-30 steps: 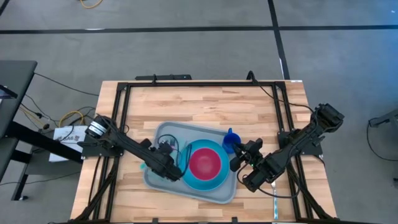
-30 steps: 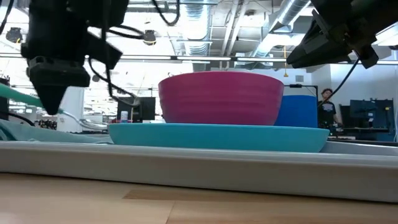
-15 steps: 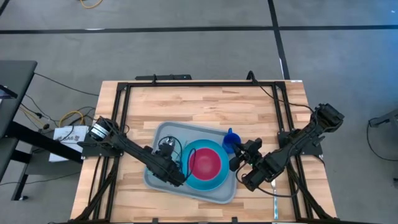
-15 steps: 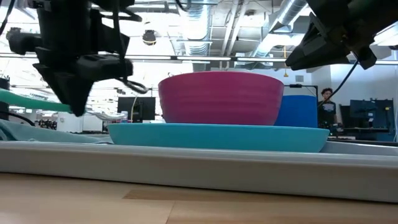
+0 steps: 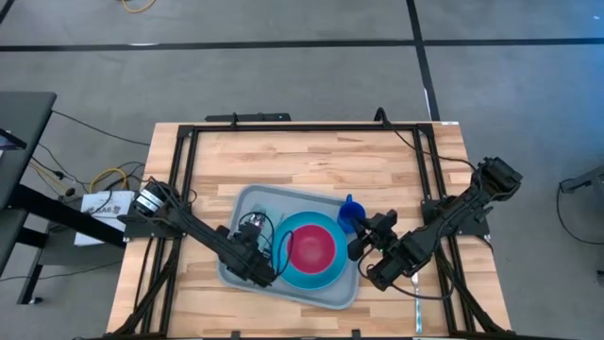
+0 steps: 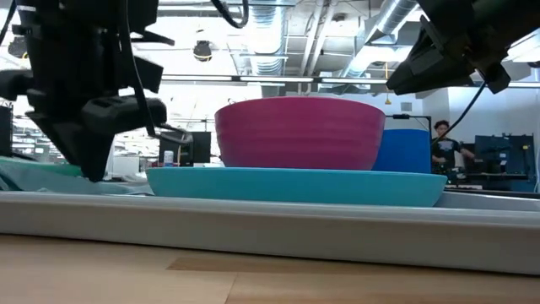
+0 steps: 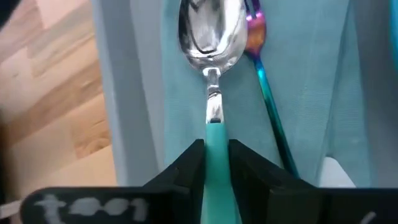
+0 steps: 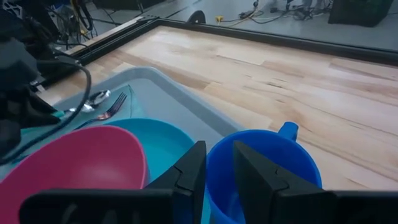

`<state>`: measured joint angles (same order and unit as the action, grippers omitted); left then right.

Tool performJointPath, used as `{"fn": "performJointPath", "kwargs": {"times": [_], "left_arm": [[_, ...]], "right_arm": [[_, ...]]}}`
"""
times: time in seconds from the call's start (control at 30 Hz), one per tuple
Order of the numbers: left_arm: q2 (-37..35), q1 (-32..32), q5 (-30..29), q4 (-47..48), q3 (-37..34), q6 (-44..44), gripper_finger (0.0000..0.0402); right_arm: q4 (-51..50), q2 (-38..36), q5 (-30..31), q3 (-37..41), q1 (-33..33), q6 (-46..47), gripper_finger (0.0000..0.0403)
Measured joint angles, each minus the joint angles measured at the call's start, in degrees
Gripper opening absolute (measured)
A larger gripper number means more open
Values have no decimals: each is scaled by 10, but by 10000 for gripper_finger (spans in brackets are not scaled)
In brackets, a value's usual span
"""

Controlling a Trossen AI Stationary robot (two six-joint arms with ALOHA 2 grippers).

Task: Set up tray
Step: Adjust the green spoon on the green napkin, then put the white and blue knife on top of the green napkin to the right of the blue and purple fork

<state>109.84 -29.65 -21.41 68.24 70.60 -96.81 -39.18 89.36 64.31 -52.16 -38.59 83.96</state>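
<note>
Left gripper [image 7: 216,163] pinches spoon [image 7: 210,37] handle over napkin [image 7: 305,81] on tray [image 5: 247,200]: lay flat beside fork [image 7: 264,74], then release; right gripper [image 8: 216,163] is part open at cup [image 8: 264,163] rim.

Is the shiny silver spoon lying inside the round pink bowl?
No. In the left wrist view the shiny silver spoon lies on the light-teal napkin beside a rainbow-coloured fork, its teal handle between the left gripper's fingers.
</note>
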Motion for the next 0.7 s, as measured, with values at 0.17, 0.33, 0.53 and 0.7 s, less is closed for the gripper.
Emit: {"fn": "performJointPath", "kwargs": {"times": [0.17,0.33,0.53,0.7], "left_arm": [[0,3,3,-20,-22,14,91],[0,3,27,-10,-19,17,119],[0,3,40,75,42,42,132],[0,3,-36,162,135,90,132]], "right_arm": [[8,0,0,0,1,-1,71],[9,0,-1,0,1,-5,71],[8,0,-1,0,1,-5,71],[8,0,-2,0,1,-5,71]]}}
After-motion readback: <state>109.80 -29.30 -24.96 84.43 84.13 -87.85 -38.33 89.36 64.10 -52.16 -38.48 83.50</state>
